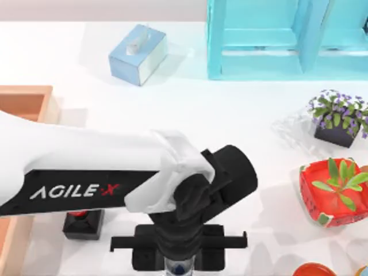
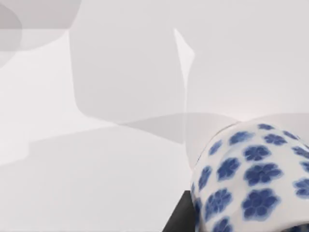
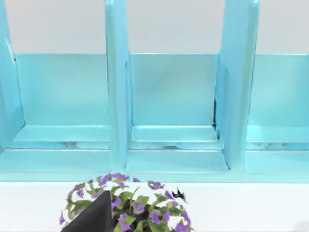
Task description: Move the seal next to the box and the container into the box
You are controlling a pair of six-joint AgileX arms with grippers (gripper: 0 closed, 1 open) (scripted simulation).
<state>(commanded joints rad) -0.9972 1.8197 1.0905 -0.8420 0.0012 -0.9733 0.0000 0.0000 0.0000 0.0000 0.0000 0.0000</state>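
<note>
The container (image 1: pixel 178 268), a small cup with blue flowers on white, peeks out at the table's front edge right under my left gripper (image 1: pixel 178 256). In the left wrist view the container (image 2: pixel 256 179) looms very close. My left arm reaches in from the left across the table. The seal (image 1: pixel 83 222), a red knob on a black block, stands at the front left, partly under that arm. The box (image 1: pixel 26 92), a light wooden tray, lies along the left edge, mostly covered by the arm. My right arm's wrist view faces the back right of the table.
A light blue tissue box (image 1: pixel 138 53) sits at the back. A turquoise shelf (image 1: pixel 287 40) stands at the back right, with a purple flower pot (image 1: pixel 338 118) and a red bowl with a green plant (image 1: pixel 334 190) along the right side.
</note>
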